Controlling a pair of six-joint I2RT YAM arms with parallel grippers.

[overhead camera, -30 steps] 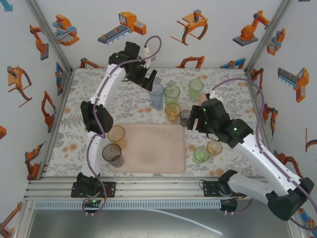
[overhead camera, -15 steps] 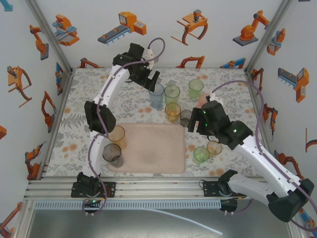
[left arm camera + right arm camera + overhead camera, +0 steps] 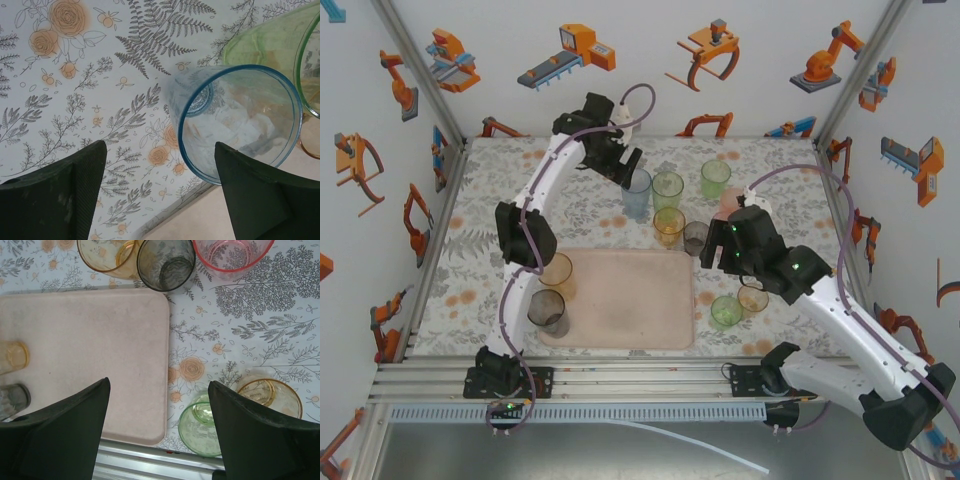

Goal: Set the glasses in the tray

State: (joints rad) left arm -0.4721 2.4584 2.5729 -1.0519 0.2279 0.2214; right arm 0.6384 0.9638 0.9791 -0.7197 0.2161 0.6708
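Floral tablecloth, pink tray has just 2 glasses imo, orange tumbler + grey tumbler at its left edge, abt 8 outside; left gripper jaws spread by blue tumbler, right gripper spread, empty.

The left arm and right arm wear white link shells between black joint housings, each trailed by a lilac cable. Green lights glow on the right wrist housing. The left gripper and right gripper carry matte dark wedge-shaped fingers.
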